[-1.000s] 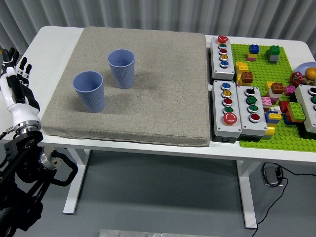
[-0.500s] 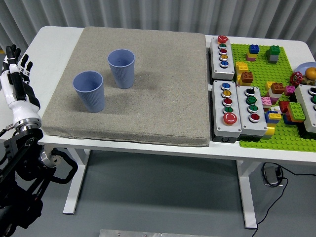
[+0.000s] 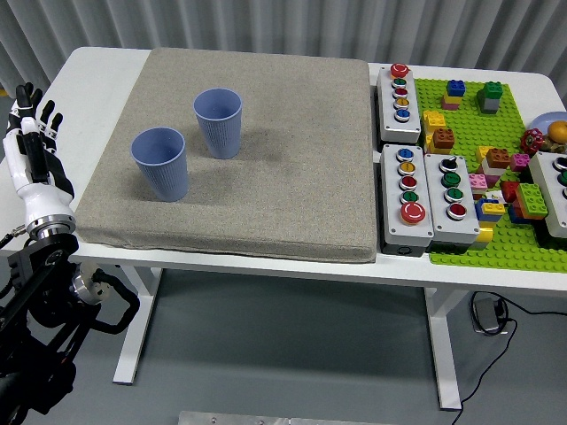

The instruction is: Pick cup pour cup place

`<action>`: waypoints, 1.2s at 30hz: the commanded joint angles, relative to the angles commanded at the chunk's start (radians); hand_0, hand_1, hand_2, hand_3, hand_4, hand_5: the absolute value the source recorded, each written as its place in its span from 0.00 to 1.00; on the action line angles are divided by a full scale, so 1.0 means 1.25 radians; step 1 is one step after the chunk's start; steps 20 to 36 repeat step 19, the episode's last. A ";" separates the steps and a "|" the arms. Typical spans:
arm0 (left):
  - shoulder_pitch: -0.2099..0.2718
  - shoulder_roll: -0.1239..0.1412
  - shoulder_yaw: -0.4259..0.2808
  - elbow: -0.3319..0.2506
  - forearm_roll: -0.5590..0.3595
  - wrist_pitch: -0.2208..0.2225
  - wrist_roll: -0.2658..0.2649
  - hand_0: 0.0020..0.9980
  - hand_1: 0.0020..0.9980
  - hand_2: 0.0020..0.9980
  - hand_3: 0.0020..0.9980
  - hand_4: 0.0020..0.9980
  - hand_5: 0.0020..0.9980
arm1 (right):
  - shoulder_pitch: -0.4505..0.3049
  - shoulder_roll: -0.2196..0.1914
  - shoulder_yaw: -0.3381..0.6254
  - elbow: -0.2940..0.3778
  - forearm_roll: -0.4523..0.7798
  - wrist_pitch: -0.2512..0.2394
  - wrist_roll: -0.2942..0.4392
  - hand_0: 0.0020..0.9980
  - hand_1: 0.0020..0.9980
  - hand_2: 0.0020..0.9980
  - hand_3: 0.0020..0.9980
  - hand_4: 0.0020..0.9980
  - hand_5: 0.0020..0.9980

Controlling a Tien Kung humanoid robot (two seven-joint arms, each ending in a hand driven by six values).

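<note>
Two blue ribbed cups stand upright on the grey mat [image 3: 283,168]. The nearer cup [image 3: 160,164] is at the mat's left, and the second cup [image 3: 218,122] stands behind it to the right. My left hand [image 3: 32,146] is raised at the table's left edge, well left of both cups, with fingers straight, spread and holding nothing. The right arm is not in view.
Three grey button boxes [image 3: 399,91] [image 3: 408,195] [image 3: 449,189] sit right of the mat. A green baseplate [image 3: 496,243] with several toy bricks fills the far right, with another button box [image 3: 554,190] and a bowl [image 3: 551,124] at the edge.
My left hand has crept slightly to the right toward the table. The cups have not moved.
</note>
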 joint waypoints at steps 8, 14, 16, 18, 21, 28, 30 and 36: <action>0.009 0.001 0.003 -0.002 0.005 0.000 0.000 0.84 0.87 0.90 0.84 0.89 0.81 | -0.008 0.005 0.011 0.001 -0.014 0.000 -0.006 0.67 0.55 0.49 0.54 0.00 0.25; 0.011 0.002 0.010 -0.002 0.006 0.000 0.000 0.84 0.87 0.90 0.85 0.89 0.81 | -0.011 0.007 0.023 0.000 -0.025 0.004 -0.005 0.67 0.55 0.49 0.54 0.00 0.26; 0.012 0.002 0.012 -0.002 0.006 0.000 0.001 0.84 0.87 0.90 0.85 0.89 0.81 | -0.013 0.008 0.026 0.001 -0.027 0.006 -0.005 0.67 0.55 0.49 0.54 0.00 0.26; 0.014 0.001 0.014 -0.001 0.007 0.000 0.001 0.84 0.87 0.90 0.85 0.89 0.81 | -0.016 0.008 0.032 0.001 -0.036 0.008 -0.006 0.67 0.55 0.49 0.54 0.00 0.26; 0.015 0.001 0.014 -0.001 0.007 0.000 0.001 0.84 0.87 0.90 0.85 0.89 0.81 | -0.018 0.009 0.034 0.001 -0.040 0.009 -0.007 0.67 0.55 0.49 0.54 0.00 0.26; 0.015 0.001 0.014 -0.001 0.007 0.000 0.001 0.84 0.87 0.90 0.85 0.89 0.81 | -0.018 0.009 0.034 0.001 -0.040 0.009 -0.007 0.67 0.55 0.49 0.54 0.00 0.26; 0.015 0.001 0.014 -0.001 0.007 0.000 0.001 0.84 0.87 0.90 0.85 0.89 0.81 | -0.018 0.009 0.034 0.001 -0.040 0.009 -0.007 0.67 0.55 0.49 0.54 0.00 0.26; 0.015 0.001 0.014 -0.001 0.007 0.000 0.001 0.84 0.87 0.90 0.85 0.89 0.81 | -0.018 0.009 0.034 0.001 -0.040 0.009 -0.007 0.67 0.55 0.49 0.54 0.00 0.26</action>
